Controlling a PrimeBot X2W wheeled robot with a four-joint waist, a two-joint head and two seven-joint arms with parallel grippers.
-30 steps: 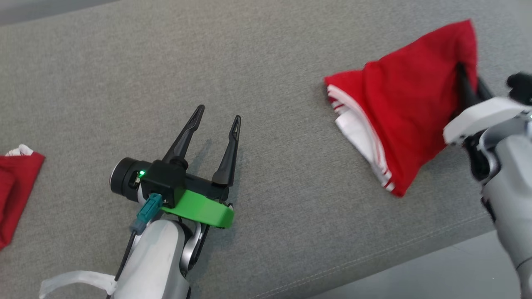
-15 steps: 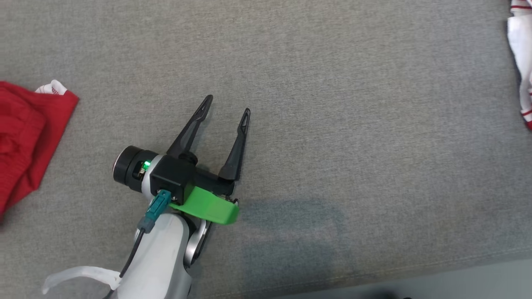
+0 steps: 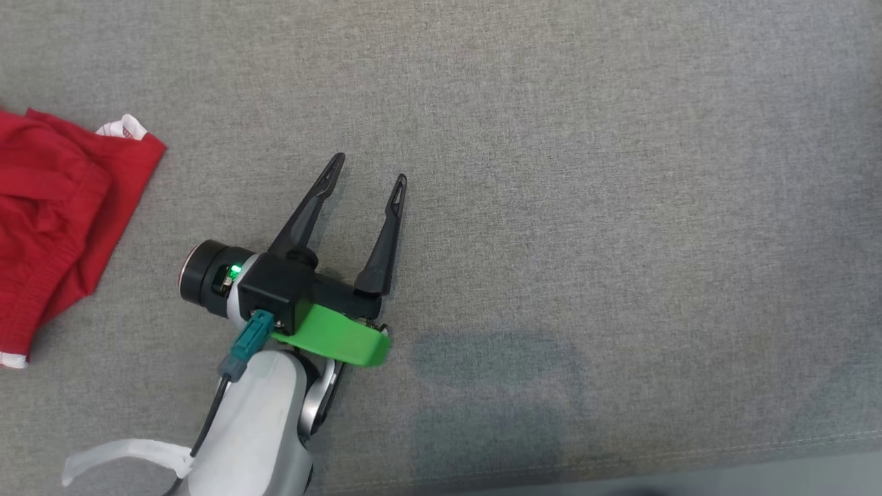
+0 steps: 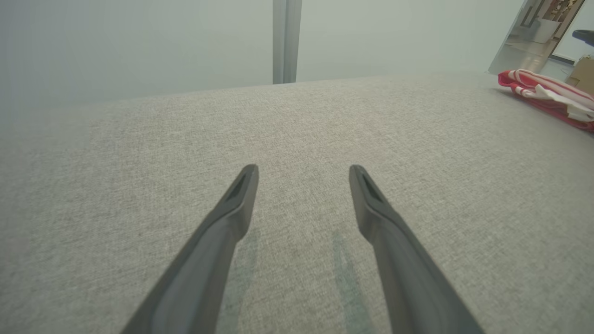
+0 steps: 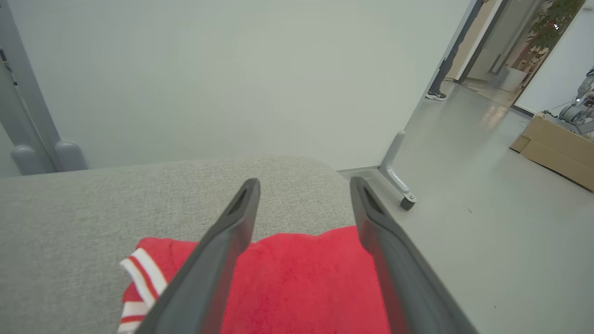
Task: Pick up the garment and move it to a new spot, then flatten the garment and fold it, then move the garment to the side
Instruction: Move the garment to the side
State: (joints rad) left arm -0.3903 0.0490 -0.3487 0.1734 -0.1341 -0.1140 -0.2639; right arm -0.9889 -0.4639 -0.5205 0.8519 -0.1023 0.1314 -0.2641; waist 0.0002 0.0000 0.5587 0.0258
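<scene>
The folded red garment with white striped trim (image 5: 301, 278) lies near the grey fabric cushion's (image 5: 93, 208) edge beneath the right gripper (image 5: 304, 182) — fingers spread and empty, like the left gripper's (image 3: 370, 169) — so a snagging fingertip could drag it unfolded or onto the floor (image 5: 464, 232).

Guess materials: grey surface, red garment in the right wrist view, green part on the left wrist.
Grey surface: woven upholstery fabric, matte; weave texture and a stitched seam show. Red garment: soft knit, likely cotton, matte, slightly fuzzy, with white-striped trim. Green part: rigid smooth plastic, perhaps 3D-printed; the look leaves that open.
</scene>
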